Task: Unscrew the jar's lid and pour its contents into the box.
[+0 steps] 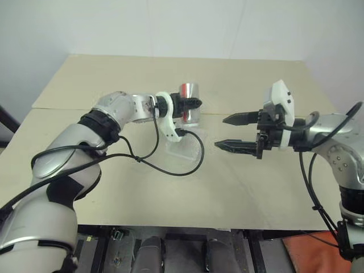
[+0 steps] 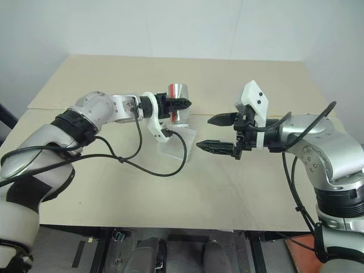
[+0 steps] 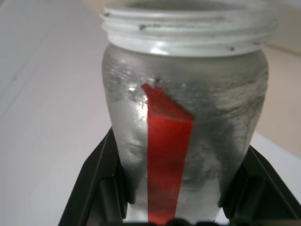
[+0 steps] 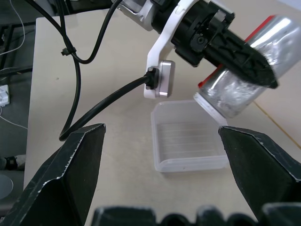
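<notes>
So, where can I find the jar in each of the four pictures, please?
Left eye view: the jar sits centre, upper half, tipped in the left gripper.
Right eye view: the jar is centre-left, upper half.
Left wrist view: the jar is in close-up, its open threaded mouth at top.
Right wrist view: the jar is upper right, mouth tilted down over the box.
Shared landmark: the jar's red label.
</notes>
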Robot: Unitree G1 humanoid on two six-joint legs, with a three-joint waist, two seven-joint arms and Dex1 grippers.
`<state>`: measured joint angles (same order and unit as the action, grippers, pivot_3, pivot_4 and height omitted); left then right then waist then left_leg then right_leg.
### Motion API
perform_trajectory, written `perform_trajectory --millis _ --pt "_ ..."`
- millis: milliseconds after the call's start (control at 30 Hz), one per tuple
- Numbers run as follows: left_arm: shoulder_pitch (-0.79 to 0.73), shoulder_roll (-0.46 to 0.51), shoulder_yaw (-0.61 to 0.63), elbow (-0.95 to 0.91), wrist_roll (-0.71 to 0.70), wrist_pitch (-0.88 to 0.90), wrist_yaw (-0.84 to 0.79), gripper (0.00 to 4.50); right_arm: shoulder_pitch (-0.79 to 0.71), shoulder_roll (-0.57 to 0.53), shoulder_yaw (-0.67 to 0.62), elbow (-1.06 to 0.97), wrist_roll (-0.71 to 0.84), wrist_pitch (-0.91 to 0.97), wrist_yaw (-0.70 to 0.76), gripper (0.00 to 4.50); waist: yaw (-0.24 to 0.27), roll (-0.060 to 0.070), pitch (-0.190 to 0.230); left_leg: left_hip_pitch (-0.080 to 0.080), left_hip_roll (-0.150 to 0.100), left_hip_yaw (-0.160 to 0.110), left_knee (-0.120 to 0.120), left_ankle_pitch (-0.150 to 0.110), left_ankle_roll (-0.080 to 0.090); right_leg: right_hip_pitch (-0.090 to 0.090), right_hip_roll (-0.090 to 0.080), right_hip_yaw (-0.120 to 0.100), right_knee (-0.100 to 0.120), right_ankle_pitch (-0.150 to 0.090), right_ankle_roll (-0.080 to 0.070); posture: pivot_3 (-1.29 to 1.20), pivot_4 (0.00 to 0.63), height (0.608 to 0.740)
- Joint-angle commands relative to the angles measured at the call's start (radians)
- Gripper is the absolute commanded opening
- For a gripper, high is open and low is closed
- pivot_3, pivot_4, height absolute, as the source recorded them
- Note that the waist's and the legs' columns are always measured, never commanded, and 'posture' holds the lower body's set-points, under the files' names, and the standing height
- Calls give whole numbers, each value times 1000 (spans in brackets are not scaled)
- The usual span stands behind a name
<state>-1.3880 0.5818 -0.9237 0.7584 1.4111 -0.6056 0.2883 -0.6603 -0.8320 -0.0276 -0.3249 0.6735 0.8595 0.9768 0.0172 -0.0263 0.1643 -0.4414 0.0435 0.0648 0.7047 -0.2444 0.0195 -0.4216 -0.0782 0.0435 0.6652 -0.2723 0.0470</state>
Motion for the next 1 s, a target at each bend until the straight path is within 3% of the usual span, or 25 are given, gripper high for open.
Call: perform_trajectory --millis 33,300,400,533,633,733,833,1000 --pt "9 33 21 -32 -2 16 27 2046 -17 6 -24 -20 17 -12 -1 4464 -3 0 0 0 0 0 0 0 0 0 0 0 0 0 0 0 150 740" --pt "69 49 116 -15 -139 4 -22 2046 -22 18 -11 -13 10 -11 4 4464 -3 0 0 0 0 0 0 0 0 0 0 0 1 0 0 0 150 740" --pt "106 38 219 34 -333 -47 -134 2046 -24 17 -10 -10 9 -11 6 4464 -3 0 0 0 0 0 0 0 0 0 0 0 1 0 0 0 150 740" --pt "186 20 438 90 -726 -25 -432 2046 -22 13 -16 -6 13 -6 6 4464 -5 0 0 0 1 0 0 0 0 0 0 0 0 0 0 0 150 740" --pt "287 -32 606 13 -1059 149 -723 2046 -27 12 -16 7 7 -12 8 4464 -7 0 0 1 1 1 0 0 0 0 0 0 1 0 0 0 150 740" --pt "408 -108 821 -197 -1461 580 -979 2046 -34 15 -15 15 5 -16 6 4464 -11 1 0 1 2 0 1 0 0 0 0 -1 4 0 0 0 150 740" --pt "505 -152 964 -341 -1632 844 -944 2046 -27 13 -18 11 8 -15 5 4464 -15 0 0 0 2 -3 2 0 0 0 1 -1 7 0 0 0 150 740" --pt "691 -237 1066 -573 -1748 994 -834 2046 -18 18 -25 4 15 -8 -4 4464 -21 1 0 2 2 -7 3 0 0 2 1 0 7 0 0 0 150 740"
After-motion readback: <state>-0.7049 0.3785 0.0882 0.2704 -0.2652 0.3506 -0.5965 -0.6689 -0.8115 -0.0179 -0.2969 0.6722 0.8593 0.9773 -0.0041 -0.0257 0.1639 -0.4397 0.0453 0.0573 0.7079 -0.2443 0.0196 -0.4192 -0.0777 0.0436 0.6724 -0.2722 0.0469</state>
